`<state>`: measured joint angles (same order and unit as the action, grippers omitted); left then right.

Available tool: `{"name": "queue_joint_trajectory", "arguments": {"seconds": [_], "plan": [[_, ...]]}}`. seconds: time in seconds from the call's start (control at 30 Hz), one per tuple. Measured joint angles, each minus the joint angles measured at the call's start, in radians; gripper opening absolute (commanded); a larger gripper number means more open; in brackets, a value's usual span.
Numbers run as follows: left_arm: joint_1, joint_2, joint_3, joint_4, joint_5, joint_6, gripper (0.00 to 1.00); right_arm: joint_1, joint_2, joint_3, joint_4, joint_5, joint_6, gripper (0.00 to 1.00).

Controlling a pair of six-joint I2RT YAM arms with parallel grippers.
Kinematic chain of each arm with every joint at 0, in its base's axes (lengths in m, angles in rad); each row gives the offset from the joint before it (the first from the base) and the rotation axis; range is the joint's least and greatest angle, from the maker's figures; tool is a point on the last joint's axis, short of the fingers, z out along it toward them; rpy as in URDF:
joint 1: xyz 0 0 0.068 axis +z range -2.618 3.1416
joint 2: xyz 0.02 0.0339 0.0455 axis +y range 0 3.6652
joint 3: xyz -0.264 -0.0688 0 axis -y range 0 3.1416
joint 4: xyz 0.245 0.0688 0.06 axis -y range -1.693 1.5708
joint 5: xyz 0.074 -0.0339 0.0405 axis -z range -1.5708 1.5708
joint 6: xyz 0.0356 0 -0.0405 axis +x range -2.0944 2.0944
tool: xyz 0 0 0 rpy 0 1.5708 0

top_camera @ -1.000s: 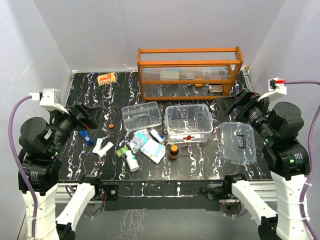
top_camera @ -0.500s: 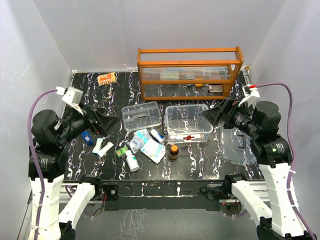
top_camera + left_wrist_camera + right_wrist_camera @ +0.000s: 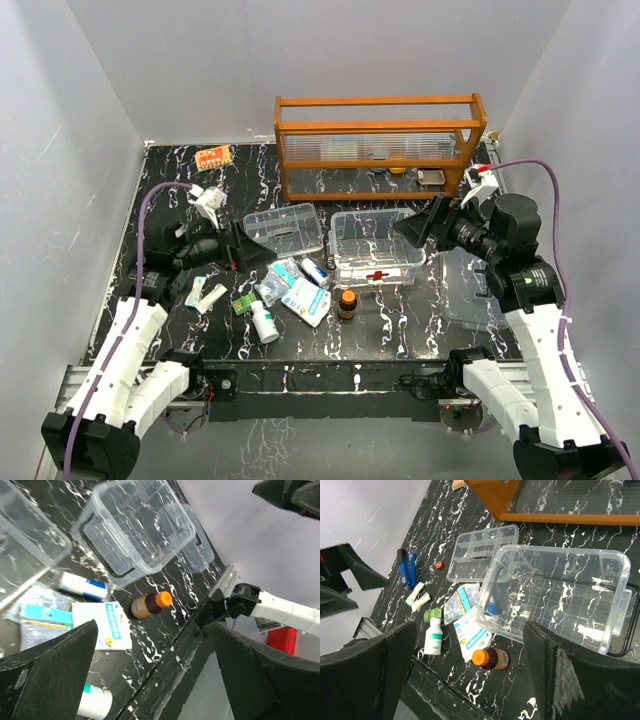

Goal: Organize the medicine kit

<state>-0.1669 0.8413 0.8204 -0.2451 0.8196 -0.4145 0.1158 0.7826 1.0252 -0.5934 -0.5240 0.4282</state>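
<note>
Facing the overhead camera alone, a red cross (image 3: 377, 275) marks the clear box (image 3: 372, 212).

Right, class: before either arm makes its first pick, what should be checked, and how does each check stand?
1. Left gripper and right gripper open, holding nothing: ok.
2. Clear plastic box uncovered: ok.
3. Clear handled lid lying apart from the box: ok.
4. Clear divided tray beside the box, compartments look bare: ok.
5. Brown bottle with orange cap free to grasp: ok, standing upright.
6. Flat white packets separated: not ok, they overlap.
</note>
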Motion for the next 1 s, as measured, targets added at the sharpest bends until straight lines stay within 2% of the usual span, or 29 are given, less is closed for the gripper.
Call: {"name": "queue_joint_trajectory", "arguments": {"seconds": [0.23,0.33,0.7,0.83,1.0], "plan": [[-0.222,0.01,-0.132,0.171,-0.092,-0.099,0.89,0.0,0.021,-0.047,0.064,0.01,0.029,0.83],[-0.344,0.059,-0.134,0.216,-0.203,-0.106,0.85,0.0,0.026,-0.062,0.093,0.026,0.054,0.82],[-0.768,0.344,-0.132,0.296,-0.722,-0.12,0.85,0.0,0.034,-0.077,0.125,0.168,0.105,0.82],[-0.865,0.437,-0.132,0.362,-0.814,-0.12,0.83,0.0,0.026,-0.101,0.123,0.204,0.117,0.82],[-0.909,0.52,-0.124,0.401,-0.893,-0.126,0.76,0.0,0.027,-0.108,0.119,0.225,0.127,0.82]]}}
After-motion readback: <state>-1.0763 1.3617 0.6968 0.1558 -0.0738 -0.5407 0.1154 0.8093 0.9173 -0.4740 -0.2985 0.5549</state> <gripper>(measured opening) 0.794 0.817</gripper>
